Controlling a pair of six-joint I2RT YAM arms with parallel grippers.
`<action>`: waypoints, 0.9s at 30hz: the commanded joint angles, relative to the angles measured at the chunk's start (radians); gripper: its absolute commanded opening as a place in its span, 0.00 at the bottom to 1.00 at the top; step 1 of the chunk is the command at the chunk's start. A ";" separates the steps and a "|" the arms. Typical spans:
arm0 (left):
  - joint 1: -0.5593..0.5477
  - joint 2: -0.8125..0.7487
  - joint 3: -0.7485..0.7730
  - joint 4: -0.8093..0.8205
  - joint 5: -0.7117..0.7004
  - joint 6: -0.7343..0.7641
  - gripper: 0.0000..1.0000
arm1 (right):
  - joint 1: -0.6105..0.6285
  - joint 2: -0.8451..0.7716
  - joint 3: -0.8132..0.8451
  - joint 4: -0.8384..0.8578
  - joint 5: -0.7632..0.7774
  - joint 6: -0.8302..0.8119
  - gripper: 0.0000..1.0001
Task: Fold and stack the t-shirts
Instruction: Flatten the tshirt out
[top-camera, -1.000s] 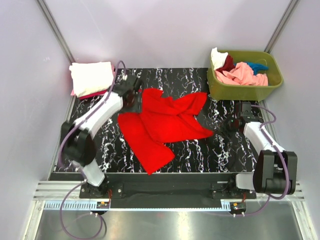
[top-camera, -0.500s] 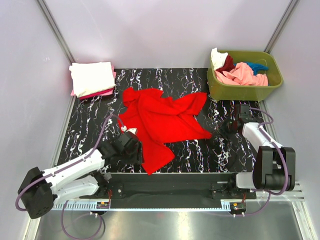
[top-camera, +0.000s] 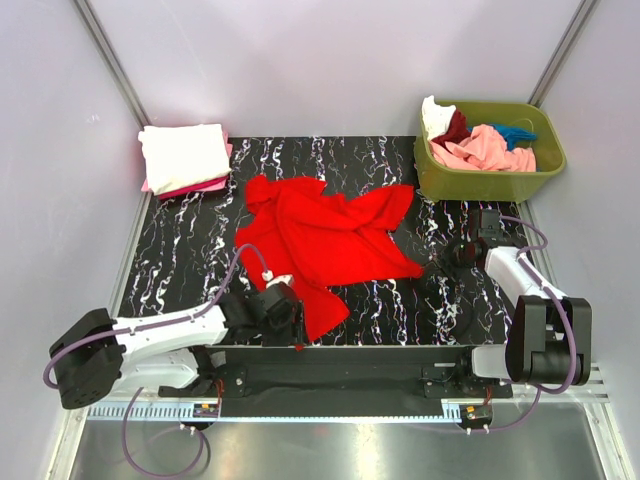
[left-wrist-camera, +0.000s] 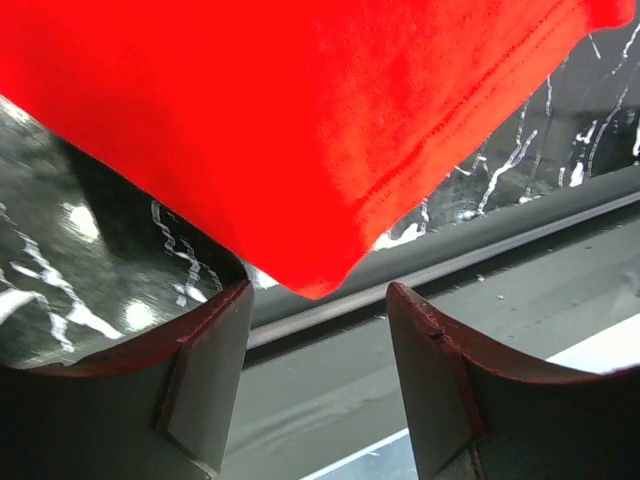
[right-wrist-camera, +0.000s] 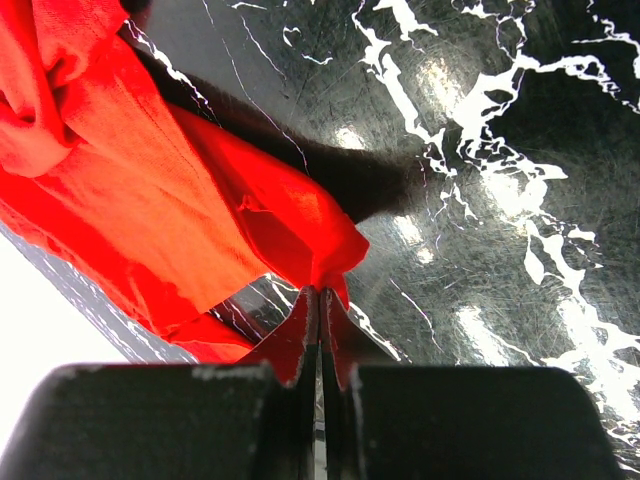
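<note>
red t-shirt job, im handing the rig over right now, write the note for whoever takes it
Left gripper: open, low at the near table edge. The near corner of the red t-shirt is just ahead of its fingers, not gripped.
Right gripper: shut on the shirt's right-hand tip.
Red t-shirt: crumpled mid-table, unfolded.
Done: folded stack at the far left corner, cream-white on top, pink beneath.
Left: spread, fold and stack the red one, then the loose shirts in the olive bin at far right.
</note>
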 joint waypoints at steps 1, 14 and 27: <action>-0.046 0.018 0.028 -0.034 -0.061 -0.087 0.63 | -0.002 -0.022 -0.003 0.011 -0.013 -0.012 0.00; -0.097 0.175 0.111 -0.046 -0.156 -0.143 0.57 | -0.002 -0.033 -0.014 0.019 -0.019 -0.017 0.00; -0.071 0.329 0.272 -0.124 -0.234 -0.062 0.25 | -0.002 -0.021 -0.040 0.051 -0.044 -0.017 0.00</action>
